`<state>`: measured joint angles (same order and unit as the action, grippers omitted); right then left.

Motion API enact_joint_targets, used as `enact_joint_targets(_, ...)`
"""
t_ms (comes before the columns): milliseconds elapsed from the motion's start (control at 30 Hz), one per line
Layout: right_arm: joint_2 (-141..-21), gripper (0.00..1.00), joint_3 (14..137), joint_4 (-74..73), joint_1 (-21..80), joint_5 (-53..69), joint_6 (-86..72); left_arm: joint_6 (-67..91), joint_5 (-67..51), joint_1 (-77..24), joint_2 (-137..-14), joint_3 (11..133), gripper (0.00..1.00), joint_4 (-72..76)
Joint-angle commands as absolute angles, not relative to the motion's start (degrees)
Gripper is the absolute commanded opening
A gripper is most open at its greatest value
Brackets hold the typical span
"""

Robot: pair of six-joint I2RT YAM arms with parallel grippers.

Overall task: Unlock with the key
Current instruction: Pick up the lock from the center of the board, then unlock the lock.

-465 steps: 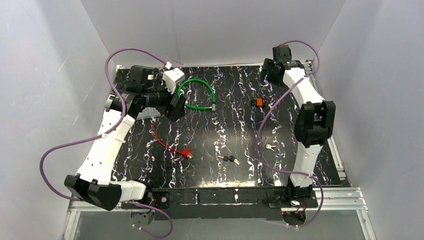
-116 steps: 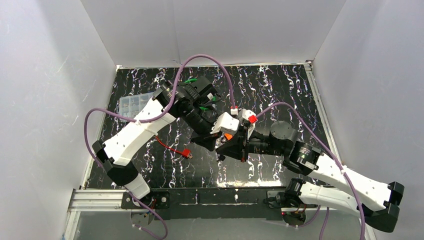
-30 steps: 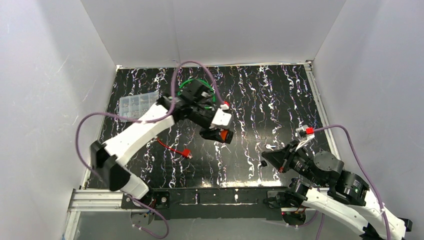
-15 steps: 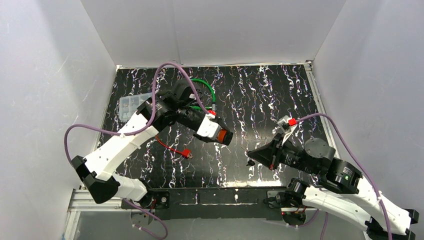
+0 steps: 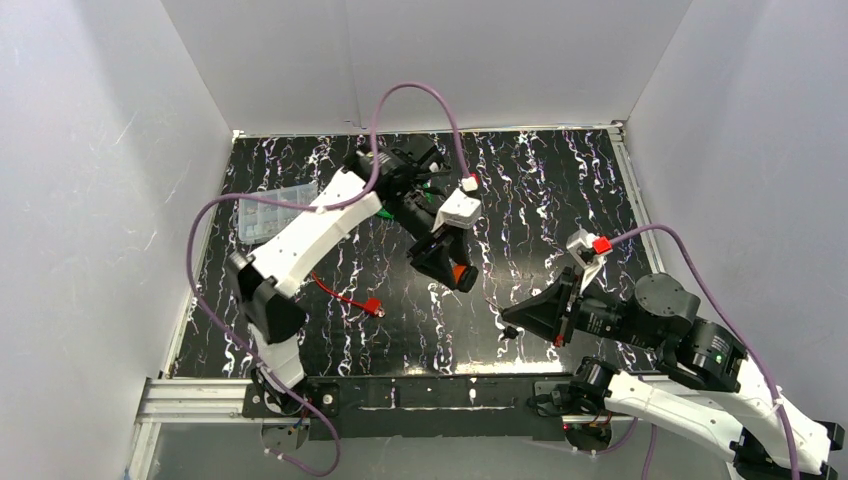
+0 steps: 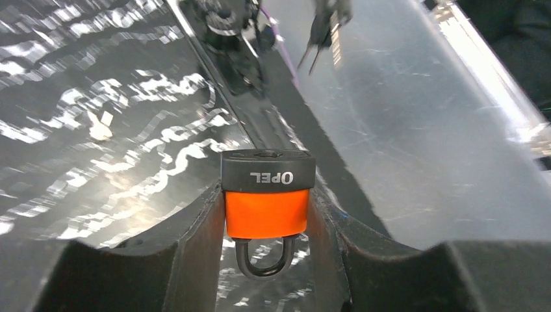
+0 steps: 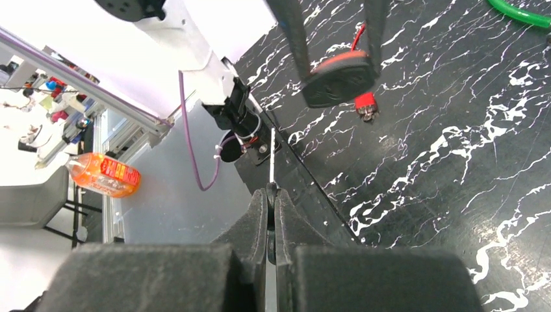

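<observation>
Here, I hold the padlock (image 6: 266, 195) in one gripper and the key (image 7: 271, 162) in the other.
My left gripper (image 5: 447, 262) is clamped on the orange padlock's sides, its loop towards my wrist. My right gripper (image 7: 269, 198) is pinched tight on the key, blade sticking forward, the padlock ahead and apart. A red cable (image 5: 345, 295) lies on the table (image 5: 560, 200) beyond.

"OPEL" in white letters, upside down, on the black end of the orange padlock (image 6: 266, 207)
</observation>
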<state>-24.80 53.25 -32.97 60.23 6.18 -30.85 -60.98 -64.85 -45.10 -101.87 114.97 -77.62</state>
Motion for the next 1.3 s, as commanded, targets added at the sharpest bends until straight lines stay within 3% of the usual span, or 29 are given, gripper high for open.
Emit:
enact_joint_targets(0, -23.0, 0.01, 54.3, -33.7, 60.3, 8.3, -31.4, -62.9, -72.4, -44.4, -102.2, 116.0, 0.0, -96.5)
enact_joint_targets(700, -32.8, 0.01, 57.3, -34.6, 60.3, 10.7, -24.7, -59.2, -68.2, -46.9, -101.8, 117.1, 0.0, -96.5)
enact_joint_targets(1267, -32.7, 0.01, 57.2, -32.4, 60.3, 8.0, -23.6, -59.7, -67.1, -47.8, -101.1, 118.0, 0.0, -96.2)
